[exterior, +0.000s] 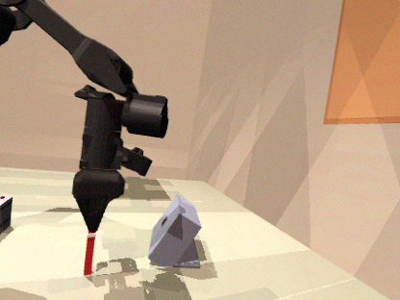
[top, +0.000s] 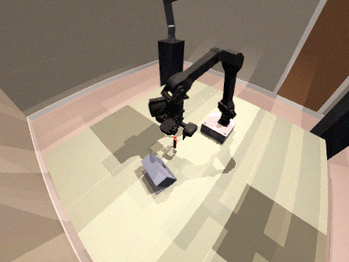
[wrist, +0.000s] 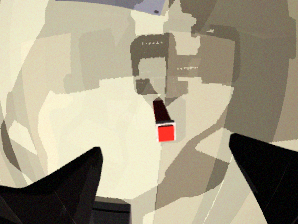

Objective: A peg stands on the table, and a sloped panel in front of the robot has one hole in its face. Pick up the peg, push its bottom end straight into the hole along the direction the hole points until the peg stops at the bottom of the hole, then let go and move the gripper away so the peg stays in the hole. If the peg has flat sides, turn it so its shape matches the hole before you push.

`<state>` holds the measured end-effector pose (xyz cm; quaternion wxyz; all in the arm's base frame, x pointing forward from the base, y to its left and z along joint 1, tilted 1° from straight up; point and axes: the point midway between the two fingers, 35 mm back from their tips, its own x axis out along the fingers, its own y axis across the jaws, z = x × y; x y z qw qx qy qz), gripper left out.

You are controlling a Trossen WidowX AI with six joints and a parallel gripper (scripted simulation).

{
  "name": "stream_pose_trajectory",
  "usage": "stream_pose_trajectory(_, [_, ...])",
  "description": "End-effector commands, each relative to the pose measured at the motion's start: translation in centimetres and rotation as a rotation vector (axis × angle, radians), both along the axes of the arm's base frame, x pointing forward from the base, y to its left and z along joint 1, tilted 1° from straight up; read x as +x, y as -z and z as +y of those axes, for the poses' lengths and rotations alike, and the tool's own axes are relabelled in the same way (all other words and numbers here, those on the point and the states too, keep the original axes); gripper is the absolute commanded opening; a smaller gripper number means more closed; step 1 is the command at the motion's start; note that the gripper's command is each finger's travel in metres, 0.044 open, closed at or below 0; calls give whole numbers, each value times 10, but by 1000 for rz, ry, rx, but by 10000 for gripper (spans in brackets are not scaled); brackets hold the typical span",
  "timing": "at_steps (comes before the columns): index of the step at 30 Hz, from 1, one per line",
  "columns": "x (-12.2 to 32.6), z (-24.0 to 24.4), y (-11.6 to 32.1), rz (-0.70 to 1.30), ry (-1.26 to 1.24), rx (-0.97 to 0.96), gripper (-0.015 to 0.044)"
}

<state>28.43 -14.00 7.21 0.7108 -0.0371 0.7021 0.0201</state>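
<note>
The red peg stands upright on the table, with a square top edged in white. My gripper is open and empty and points straight down. Its fingertips are close above the peg's top, one on each side in the wrist view, with the peg about midway between them. The grey-purple sloped panel stands apart from the peg, and its lower edge shows at the top of the wrist view. Its hole is a small dark opening in the face; its shape is too small to tell.
The arm's white-topped base stands behind the peg, on the side away from the panel. A dark post stands at the back of the table. Shadows of the arm fall around the peg and the panel.
</note>
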Motion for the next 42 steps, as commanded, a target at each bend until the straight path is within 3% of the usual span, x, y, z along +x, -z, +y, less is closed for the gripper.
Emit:
stream_pose_trajectory(1, [1, -1, 4, 3, -7, -5, 440])
stream_pose_trajectory(42, [1, -3, 62, 4, -7, -5, 440])
